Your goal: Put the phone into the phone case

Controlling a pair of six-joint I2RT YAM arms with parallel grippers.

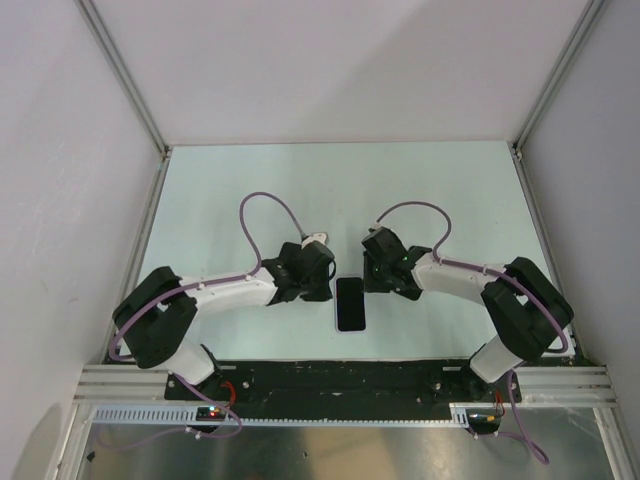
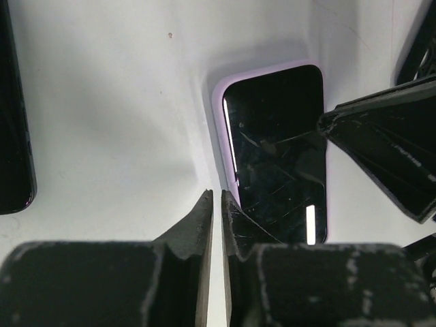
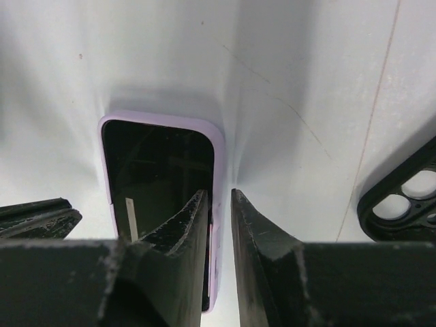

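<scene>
The phone [image 1: 350, 303] lies screen up on the table between my two grippers, its dark glass [image 2: 279, 136] ringed by the lilac phone case [image 2: 219, 109]. From the right wrist the phone [image 3: 157, 163] also sits inside the lilac case rim [image 3: 163, 117]. My left gripper [image 2: 216, 194] stands at the phone's left long edge, its jaws almost together with only bare table in the slit. My right gripper [image 3: 219, 193] straddles the opposite long edge, jaws slightly apart, the case rim showing between them.
A black case [image 3: 402, 204] with camera cut-outs lies on the table to the right of the right gripper. A dark flat object [image 2: 12, 136] lies at the left border of the left wrist view. White walls enclose the table [image 1: 330, 190].
</scene>
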